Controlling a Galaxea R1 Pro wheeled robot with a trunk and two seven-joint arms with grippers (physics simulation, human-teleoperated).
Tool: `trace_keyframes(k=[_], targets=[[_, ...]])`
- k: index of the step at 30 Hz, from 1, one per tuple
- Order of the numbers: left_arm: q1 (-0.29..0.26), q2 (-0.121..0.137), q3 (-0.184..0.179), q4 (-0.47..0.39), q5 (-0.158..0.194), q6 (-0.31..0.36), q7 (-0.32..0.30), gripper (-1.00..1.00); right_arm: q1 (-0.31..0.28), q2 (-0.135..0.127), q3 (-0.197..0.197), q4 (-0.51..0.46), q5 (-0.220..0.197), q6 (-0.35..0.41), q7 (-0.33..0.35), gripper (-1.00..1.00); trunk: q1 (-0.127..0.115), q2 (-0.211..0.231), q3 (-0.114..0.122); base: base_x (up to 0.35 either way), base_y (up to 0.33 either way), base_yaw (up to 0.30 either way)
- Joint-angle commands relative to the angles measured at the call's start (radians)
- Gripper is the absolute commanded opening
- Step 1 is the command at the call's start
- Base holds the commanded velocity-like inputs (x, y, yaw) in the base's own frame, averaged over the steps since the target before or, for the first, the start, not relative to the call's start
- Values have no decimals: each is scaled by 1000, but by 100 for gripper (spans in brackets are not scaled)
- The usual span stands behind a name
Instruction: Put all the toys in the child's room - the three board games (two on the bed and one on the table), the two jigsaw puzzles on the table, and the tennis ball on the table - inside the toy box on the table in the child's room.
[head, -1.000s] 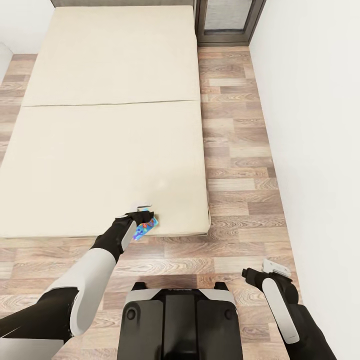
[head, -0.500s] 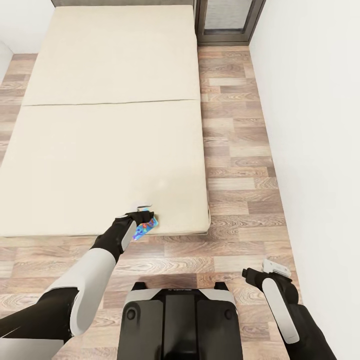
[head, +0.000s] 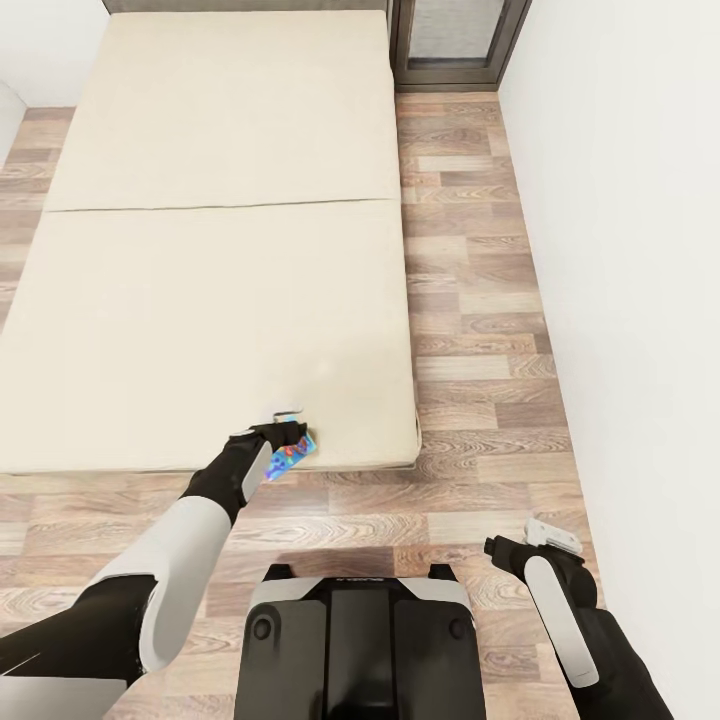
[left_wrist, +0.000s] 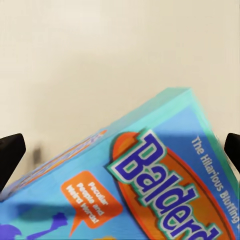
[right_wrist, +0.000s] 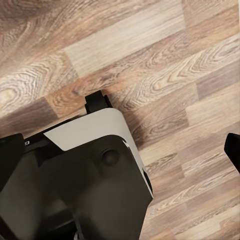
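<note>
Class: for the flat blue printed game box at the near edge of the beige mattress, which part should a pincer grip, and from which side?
Grip the flat blue printed game box across its thin edges from the floor side, probably: it lies flat near the beige mattress edge, beside the left pincer.

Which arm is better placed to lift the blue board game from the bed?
Left. The left gripper is already at the blue board game on the bed; the right gripper hangs over the floor.
</note>
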Motion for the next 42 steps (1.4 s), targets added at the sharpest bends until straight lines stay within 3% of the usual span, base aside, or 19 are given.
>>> trace_keyframes(k=[1,8,15,22,27,30,32,34,35,36,37,38,39,42], targets=[[0,-1,6,-3,0,6,1,100,0,0,1,-1,-10,2,-10,100,1,-2,-1,0,0,0],[0,7,11,-152,6,22,4,100,0,0,1,-1,-8,2,-10,100,1,-2,-1,0,0,0],[1,10,27,-206,7,39,5,100,0,1,1,-1,-8,2,-10,100,1,-2,-1,0,0,0],[1,15,103,-266,5,75,5,100,0,1,1,-1,-7,2,-10,100,1,-2,-1,0,0,0],[3,48,175,-363,8,207,-7,100,0,0,1,-1,-8,2,-10,100,1,-2,-1,0,0,0],[7,88,241,-459,21,343,-68,100,0,0,1,-1,-12,2,-10,100,1,-2,-1,0,0,0],[20,143,327,-539,67,492,-227,100,0,-1,0,-1,-16,2,-10,100,1,-2,-1,0,0,0],[38,183,370,-567,96,562,-340,100,0,-2,-1,-1,-18,2,-10,100,1,-2,-1,0,0,0],[64,227,406,-584,121,620,-466,100,0,-2,-1,-1,-19,3,-10,100,1,-2,-1,0,0,0],[78,249,419,-589,131,643,-531,100,0,-2,-1,-1,-19,3,-9,100,1,-2,-1,0,0,0],[126,314,446,-599,151,687,-724,100,0,-2,-9,-1,-20,4,-3,100,1,-2,-1,0,0,0],[143,334,452,-600,156,697,-785,100,0,-2,-14,-1,-21,4,2,100,1,-2,-1,0,0,0],[178,371,463,-597,162,710,-896,100,0,-2,-27,-1,-21,4,19,100,1,-2,-1,0,0,0],[234,418,472,-589,167,720,-1036,100,0,-2,-53,-1,-22,5,62,100,1,-2,-1,0,0,0]])
